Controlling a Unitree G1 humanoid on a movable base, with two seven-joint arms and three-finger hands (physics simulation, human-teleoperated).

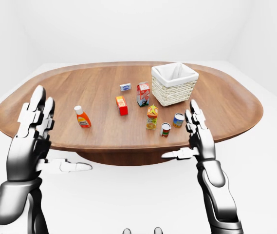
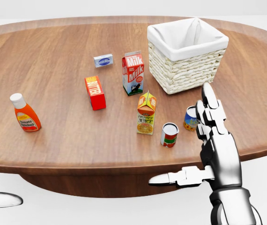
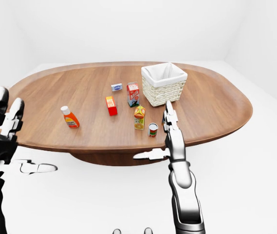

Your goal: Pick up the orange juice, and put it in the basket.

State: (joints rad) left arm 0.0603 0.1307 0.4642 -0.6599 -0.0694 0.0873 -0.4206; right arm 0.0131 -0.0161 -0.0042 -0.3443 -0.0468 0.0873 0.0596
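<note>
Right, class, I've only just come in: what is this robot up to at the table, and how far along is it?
Nothing is held yet. Both hands are raised with open fingers at the near edge of the table: the right hand near the cans, the left hand off to the left. The orange juice stands upright on the wood, below the milk carton in the head view. The basket, lined in white, stands to its upper right.

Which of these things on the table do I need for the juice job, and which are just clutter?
Needed:
orange juice carton, standing upright
basket, white-lined wicker, up and to the right of it in the head view
right hand, open, nearest the carton

Clutter:
milk carton
red box
tomato sauce bottle
two cans
small white-and-blue box
</note>
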